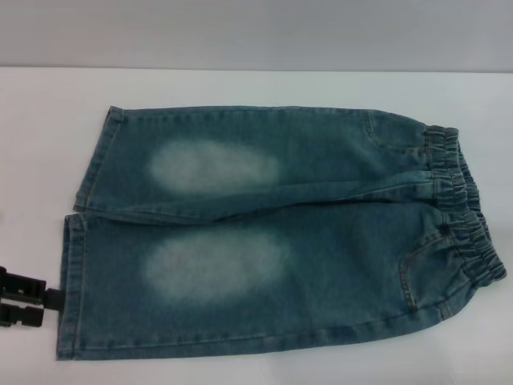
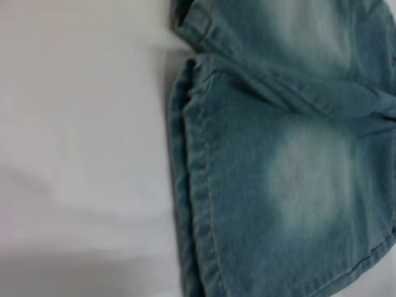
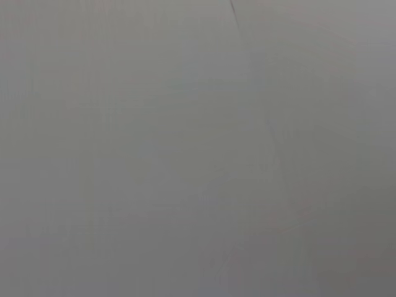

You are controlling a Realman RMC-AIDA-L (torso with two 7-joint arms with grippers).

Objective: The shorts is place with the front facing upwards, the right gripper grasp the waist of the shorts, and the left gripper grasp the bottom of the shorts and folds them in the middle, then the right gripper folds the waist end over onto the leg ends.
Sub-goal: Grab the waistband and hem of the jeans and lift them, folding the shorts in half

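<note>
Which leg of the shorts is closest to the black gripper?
The lower leg, nearest the camera. Its hem sits right beside the left gripper; the other leg lies farther back.

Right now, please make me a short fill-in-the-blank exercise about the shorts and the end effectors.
1. The shorts lie flat with the waist of the shorts toward the robot's ____ side.
2. The front shows ____ pale faded patches.
3. The left end effector sits beside the ____ of the shorts.
4. The shorts rest on a ____ table.

Missing words: right; two; bottom; white
</note>
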